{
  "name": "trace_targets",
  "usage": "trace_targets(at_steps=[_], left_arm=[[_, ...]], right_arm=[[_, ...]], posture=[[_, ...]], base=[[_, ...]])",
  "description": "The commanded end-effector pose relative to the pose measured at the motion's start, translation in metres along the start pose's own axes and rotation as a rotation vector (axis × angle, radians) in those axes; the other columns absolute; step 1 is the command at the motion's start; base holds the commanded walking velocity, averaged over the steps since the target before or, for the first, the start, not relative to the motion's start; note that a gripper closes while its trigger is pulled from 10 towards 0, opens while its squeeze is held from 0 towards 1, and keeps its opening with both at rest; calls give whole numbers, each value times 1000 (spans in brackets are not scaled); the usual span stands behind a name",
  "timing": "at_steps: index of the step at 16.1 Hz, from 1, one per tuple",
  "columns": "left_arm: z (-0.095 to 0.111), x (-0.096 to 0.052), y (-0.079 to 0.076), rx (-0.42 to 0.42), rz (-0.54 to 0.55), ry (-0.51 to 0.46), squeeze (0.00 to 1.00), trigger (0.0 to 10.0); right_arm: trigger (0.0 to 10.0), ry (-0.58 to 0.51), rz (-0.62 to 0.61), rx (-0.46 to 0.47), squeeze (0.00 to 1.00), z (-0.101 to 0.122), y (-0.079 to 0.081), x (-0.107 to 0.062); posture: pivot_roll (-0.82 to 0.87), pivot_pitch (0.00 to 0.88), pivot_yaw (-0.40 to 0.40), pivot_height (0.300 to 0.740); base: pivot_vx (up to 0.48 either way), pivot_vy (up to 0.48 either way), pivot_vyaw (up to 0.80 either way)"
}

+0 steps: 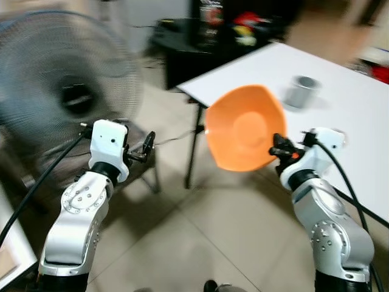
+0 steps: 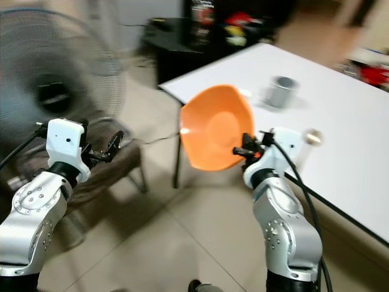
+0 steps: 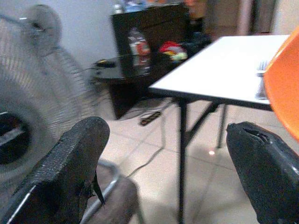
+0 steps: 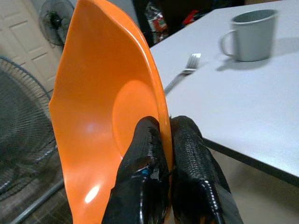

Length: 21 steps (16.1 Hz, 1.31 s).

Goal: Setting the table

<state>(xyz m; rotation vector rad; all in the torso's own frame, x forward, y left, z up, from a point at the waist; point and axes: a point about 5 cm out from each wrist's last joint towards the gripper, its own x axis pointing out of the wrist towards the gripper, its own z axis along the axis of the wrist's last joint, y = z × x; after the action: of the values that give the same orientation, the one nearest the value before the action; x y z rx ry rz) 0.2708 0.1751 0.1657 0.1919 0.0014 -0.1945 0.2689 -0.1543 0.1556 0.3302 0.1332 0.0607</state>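
Left eye view has the big white rectangular table [image 1: 340, 115] stretching off to my right and far side, a large grey pedestal fan [image 1: 61, 91] on my left, and a black cabinet [image 1: 206, 30] beyond both. The picture is blurred.

My right gripper [image 4: 164, 154] is clamped on the rim of a shallow orange plastic plate [image 1: 245, 128], one finger on each face of it. The plate stands nearly on edge, its hollow turned toward my left, held out in front of the table's near-left corner, over the tiled floor and not yet over the tabletop.

A grey metal mug [image 4: 248, 35] stands farther in on the table, and a silver fork [image 4: 182, 77] lies between it and the near edge.

My left gripper [image 1: 143, 149] hangs empty, its fingers [image 3: 70, 168] spread wide, at the left, near the fan.

My worry is the grip: only the rim is pinched, so the plate could twist or slip while I am moving. Swinging it in tilted, it could also clip the table edge or knock the fork.
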Motion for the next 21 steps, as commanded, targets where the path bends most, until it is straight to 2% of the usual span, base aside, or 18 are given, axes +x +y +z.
trace_targets(at_steps=[1,4,9,11,13,18,20,21], left_arm=[[0,0,-1,-13,-9,0,0,10000],[1,0,-1,-21,-12,-6,0,10000],[2,2,0,-15,-23,-7,0,10000],[-1,1,5,-13,-15,2,0,10000],[4,4,1,-11,-39,-9,0,10000],[4,4,3,-7,-45,-11,0,10000],[1,5,6,1,-22,1,0,10000],[6,6,3,-6,-43,-16,0,10000]], right_arm=[[10000,-23,25,-27,0,7,4,4],[10000,-22,76,-33,0,10,9,6],[10000,-24,87,-51,0,10,10,9],[10000,-16,75,-59,0,8,11,10],[10000,-7,78,-54,0,7,10,10],[10000,-19,96,-46,0,8,14,11],[10000,-30,87,-58,0,9,14,12],[10000,-34,83,-61,0,10,13,13]], posture=[[147,0,-35,740],[152,0,-41,740],[154,0,-37,740],[143,0,-27,740],[149,0,-30,740],[149,0,-29,740],[155,0,-24,740],[161,0,-28,740]], base=[[0,0,-800],[0,0,-267],[48,0,0],[246,0,0],[270,0,0],[312,0,-738],[315,0,0],[315,0,0]])
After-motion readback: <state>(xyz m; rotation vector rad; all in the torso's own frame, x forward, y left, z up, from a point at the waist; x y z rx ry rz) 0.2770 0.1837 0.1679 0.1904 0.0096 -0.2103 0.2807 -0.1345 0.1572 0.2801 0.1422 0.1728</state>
